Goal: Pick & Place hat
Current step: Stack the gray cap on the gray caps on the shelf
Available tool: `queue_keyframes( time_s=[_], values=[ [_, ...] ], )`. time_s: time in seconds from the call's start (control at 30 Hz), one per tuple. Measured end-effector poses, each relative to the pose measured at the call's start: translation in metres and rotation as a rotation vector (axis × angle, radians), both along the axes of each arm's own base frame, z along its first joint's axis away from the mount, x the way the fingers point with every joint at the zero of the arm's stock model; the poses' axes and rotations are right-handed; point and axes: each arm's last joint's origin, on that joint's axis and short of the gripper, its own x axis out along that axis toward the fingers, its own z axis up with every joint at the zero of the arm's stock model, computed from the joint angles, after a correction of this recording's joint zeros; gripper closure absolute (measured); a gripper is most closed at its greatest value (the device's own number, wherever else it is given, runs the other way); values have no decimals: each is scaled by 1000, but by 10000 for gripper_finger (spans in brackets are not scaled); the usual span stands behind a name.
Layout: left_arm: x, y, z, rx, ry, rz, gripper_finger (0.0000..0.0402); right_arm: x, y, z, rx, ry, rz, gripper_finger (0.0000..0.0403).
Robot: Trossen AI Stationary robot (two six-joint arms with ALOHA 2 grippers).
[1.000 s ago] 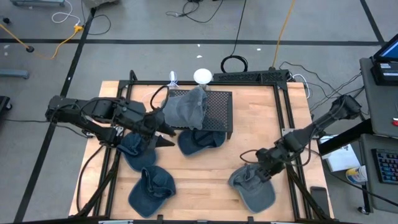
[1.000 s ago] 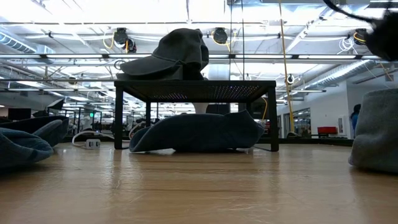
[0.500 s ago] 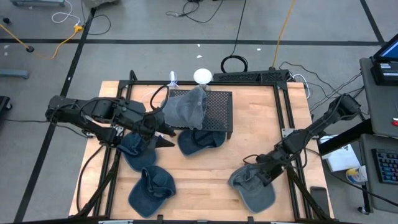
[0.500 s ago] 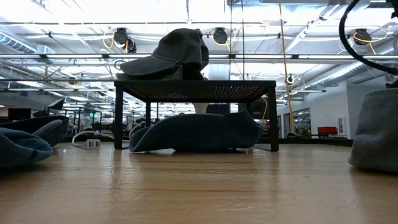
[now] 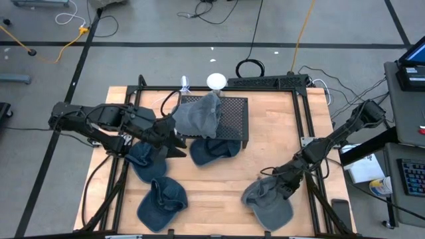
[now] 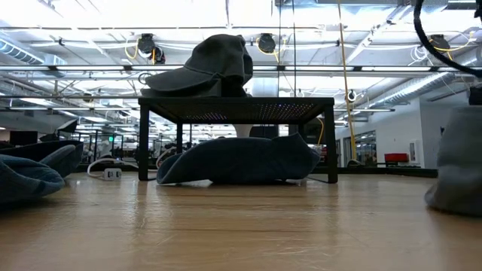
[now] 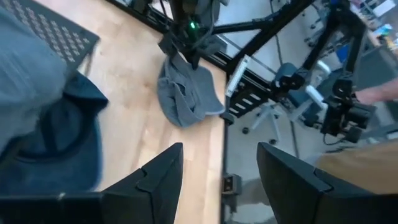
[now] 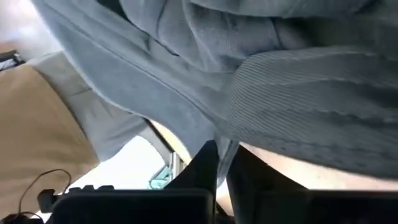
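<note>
Grey cloth is bunched at the bench's (image 5: 265, 139) near right corner: a grey hat (image 5: 267, 203), with the right pincer (image 5: 284, 189) down on its far edge. In the right wrist view the two dark fingers (image 8: 208, 165) stand pressed together with a fold of the grey fabric caught between them, so that pincer is closed on the hat. In the low view the same hat shows as a grey mound at the right edge of the wooden top.

Toward the near left corner lies a blue hat (image 5: 161, 202), flat on the wood. A little farther in, along the left side, sits a second blue hat (image 5: 145, 163), partly under the left arm.

The left pincer (image 5: 178, 145) hangs above the middle of the bench, just beside the left edge of a black mesh stand (image 5: 232, 119), its tips over the wood between the second blue hat and a third. In the left wrist view its fingers (image 7: 155, 177) stand well apart with nothing between them: open and empty.

A third blue hat (image 5: 214, 151) lies half under the stand's near edge; the low view shows it tucked between the stand's legs. On top of the stand, toward its left side, rests a dark grey hat (image 5: 198, 117), brim pointing left in the low view.

Beyond the far edge, a white round object (image 5: 216, 81) stands by the frame.
</note>
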Motion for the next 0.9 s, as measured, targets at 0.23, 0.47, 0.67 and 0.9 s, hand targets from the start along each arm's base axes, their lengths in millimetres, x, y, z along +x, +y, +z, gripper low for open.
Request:
queue_keyframes(
  time_s=[0.23, 0.47, 0.67, 0.9],
  values=[
    [2, 1, 3, -49, -27, 4, 200, 5, 2, 60, 22, -315, 92, 397],
    [7, 3, 15, -72, -159, 17, 222, 1, -14, 128, -226, -630, 144, 397],
    [11, 8, 24, -110, -242, 47, 236, 3, -31, 185, -550, -959, 136, 397],
    [13, 19, 26, -263, -220, 148, 249, 7, -50, 250, -988, -1363, 12, 397]
  ],
)
